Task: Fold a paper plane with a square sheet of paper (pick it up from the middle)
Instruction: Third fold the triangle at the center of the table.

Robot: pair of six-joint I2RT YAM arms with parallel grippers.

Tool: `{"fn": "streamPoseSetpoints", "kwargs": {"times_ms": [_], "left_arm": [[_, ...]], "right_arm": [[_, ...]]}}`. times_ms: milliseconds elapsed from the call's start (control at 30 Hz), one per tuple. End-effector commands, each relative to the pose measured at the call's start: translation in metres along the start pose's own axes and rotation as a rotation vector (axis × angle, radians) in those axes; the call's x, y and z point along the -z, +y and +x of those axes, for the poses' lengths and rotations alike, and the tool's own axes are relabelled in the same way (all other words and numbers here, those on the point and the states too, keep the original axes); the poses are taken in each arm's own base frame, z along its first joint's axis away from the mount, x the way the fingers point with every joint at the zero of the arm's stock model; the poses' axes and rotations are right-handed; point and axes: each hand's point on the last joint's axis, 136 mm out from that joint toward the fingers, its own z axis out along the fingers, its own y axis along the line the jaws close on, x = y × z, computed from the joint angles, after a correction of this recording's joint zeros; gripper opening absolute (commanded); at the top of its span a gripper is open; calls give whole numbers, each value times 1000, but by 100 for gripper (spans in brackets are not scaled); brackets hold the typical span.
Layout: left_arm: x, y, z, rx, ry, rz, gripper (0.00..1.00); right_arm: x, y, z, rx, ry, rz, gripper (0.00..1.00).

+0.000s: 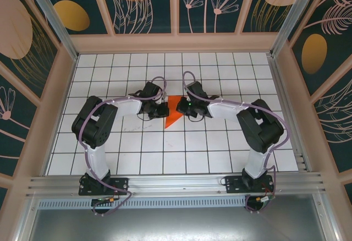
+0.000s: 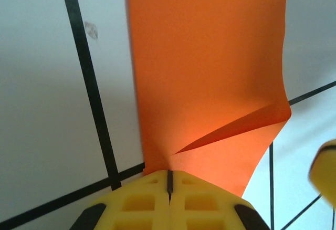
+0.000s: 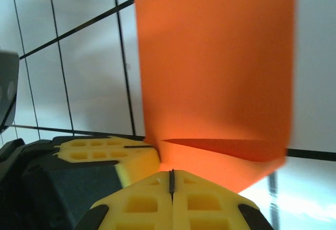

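We find the work area closed in by patterned panel walls (image 1: pixel 137 4), dark teal with leaf and flower motifs. The table (image 1: pixel 181 153) is white with a black grid.

The left arm (image 1: pixel 102 121) and the right arm (image 1: pixel 258 122) both rise from the near edge and bend inward. Their wrists meet near the centre of the table, a little towards the far side.

The orange-red sheet of paper (image 1: pixel 174 114) lies between the two wrists. From above it reads as a shape that is broad at the far end and narrows to a point towards the near left. In both wrist views it spreads away from the fingertips, and a diagonal crease with a raised flap sits close to the gripped edge. We cannot tell whether its far part touches the table.

The left gripper (image 2: pixel 169 175) has its yellow fingers (image 2: pixel 136 204) pressed together, pinching the edge of the sheet. The right gripper (image 3: pixel 171 173) is likewise closed, but clear of the sheet's edge. The right wrist view shows the two grippers just beside each other.

A small grey smudge (image 2: pixel 91 29) marks one tile left of the sheet.
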Motion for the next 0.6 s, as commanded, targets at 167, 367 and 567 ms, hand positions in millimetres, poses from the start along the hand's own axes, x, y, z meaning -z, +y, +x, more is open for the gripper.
{"fn": "streamPoseSetpoints", "kwargs": {"times_ms": [167,367,567], "left_arm": [[-12,45,17,-7,57,-176,0],[-15,57,27,4,83,-219,0],[-14,48,24,3,71,-172,0]], "right_arm": [[-23,-30,9,-53,48,56,0],[-11,-73,0,-146,15,120,0],[20,-87,-26,-181,-84,163,0]]}}
